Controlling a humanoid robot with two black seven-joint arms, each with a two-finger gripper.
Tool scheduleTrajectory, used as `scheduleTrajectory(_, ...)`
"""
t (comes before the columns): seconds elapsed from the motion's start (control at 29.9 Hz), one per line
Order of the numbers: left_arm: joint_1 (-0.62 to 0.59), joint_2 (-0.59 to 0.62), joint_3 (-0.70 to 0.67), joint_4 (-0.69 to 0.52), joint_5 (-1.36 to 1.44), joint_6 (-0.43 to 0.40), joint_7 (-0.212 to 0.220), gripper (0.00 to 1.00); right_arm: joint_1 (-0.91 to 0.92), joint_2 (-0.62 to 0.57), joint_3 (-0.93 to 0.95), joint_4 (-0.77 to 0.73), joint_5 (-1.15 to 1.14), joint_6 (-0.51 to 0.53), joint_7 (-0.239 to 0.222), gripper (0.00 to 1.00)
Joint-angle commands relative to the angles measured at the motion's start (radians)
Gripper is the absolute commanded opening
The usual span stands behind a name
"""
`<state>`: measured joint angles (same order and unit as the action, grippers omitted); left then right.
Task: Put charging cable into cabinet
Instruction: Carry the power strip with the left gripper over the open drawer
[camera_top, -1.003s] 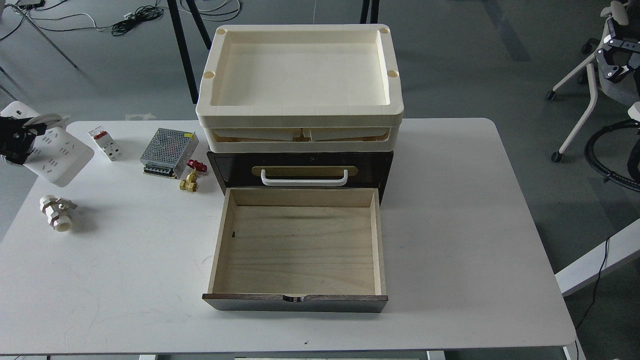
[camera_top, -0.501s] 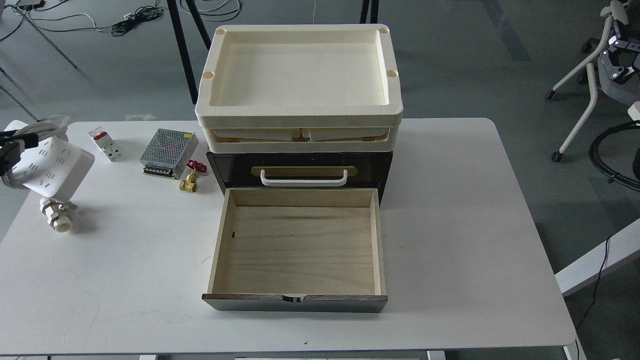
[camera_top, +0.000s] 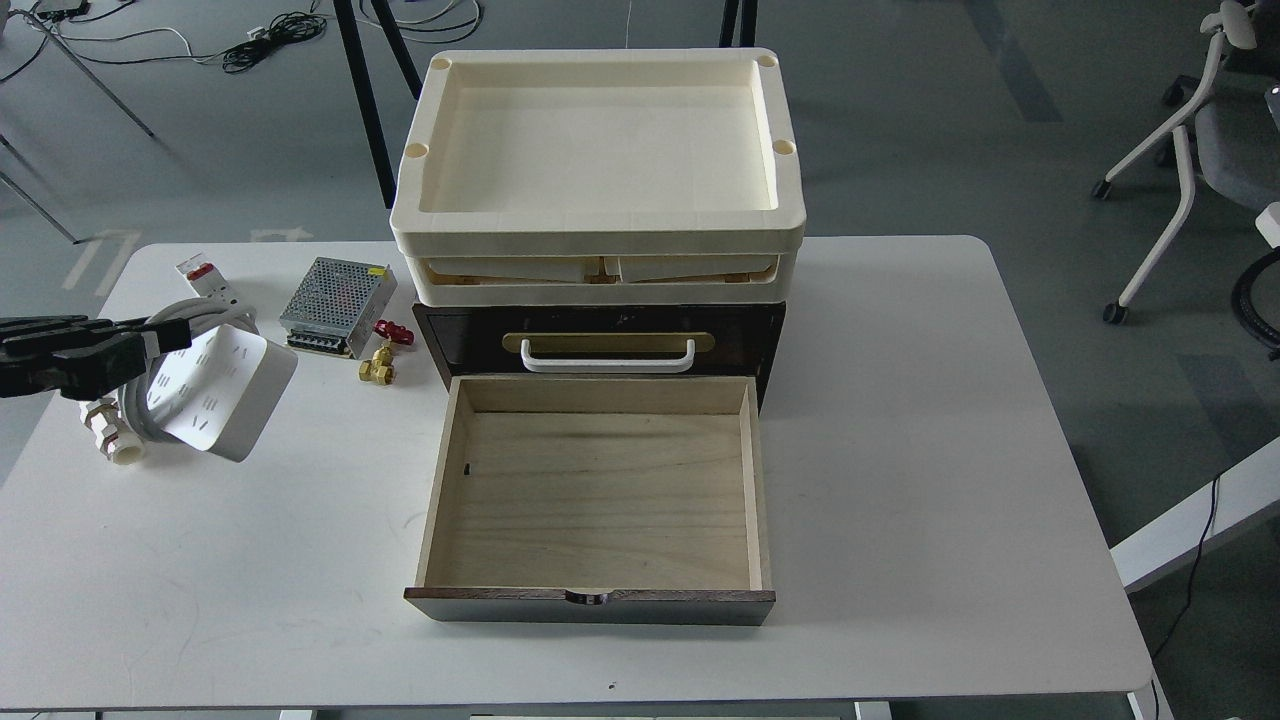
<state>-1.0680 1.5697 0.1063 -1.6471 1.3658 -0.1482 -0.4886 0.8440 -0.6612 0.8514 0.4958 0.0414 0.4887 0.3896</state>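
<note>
The charging cable (camera_top: 222, 390), a white power strip with a thick white cord coiled round it, hangs tilted above the left part of the table. My left gripper (camera_top: 150, 340) comes in from the left edge and is shut on the cord and strip. The cabinet (camera_top: 600, 340) is dark brown and stands mid-table. Its lower drawer (camera_top: 596, 500) is pulled out, with a pale wood interior and nothing in it. The upper drawer is shut and has a white handle (camera_top: 608, 355). The strip is left of the drawer and apart from it. My right gripper is out of view.
Cream trays (camera_top: 598, 150) are stacked on the cabinet. A silver perforated power supply box (camera_top: 338, 292), a white breaker with a red switch (camera_top: 205, 280), a brass valve with a red handle (camera_top: 383, 358) and a white pipe fitting (camera_top: 110, 435) lie on the left. An office chair (camera_top: 1200, 150) stands at the right.
My left gripper has carried the power strip to the right and a little down, toward the open drawer. The right arm's gripper has left the view at the upper right.
</note>
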Motion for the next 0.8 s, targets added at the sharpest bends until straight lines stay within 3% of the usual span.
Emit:
scheduleTrajectory(0.0, 0.022, 0.0, 0.001, -0.063, -0.027, -0.002, 0.0, 0.0, -0.005, -0.006, -0.003, -0.002, 0.0, 0.0, 0.0, 0.99)
scheduleTrajectory(0.27, 0.049, -0.06, 0.007, -0.119, -0.094, -0.005, 0.0, 0.0, -0.019, 0.0, -0.008, -0.002, 0.0, 0.0, -0.001, 0.99)
scheduleTrajectory(0.57, 0.048, -0.333, 0.003, -0.122, -0.182, -0.007, 0.0, 0.0, -0.029, 0.005, -0.009, -0.003, -0.002, 0.0, -0.006, 0.99)
scheduleTrajectory(0.77, 0.048, -0.445, -0.019, -0.119, -0.246, -0.005, 0.0, 0.0, -0.031, 0.002, -0.012, -0.003, -0.003, 0.0, -0.006, 0.99)
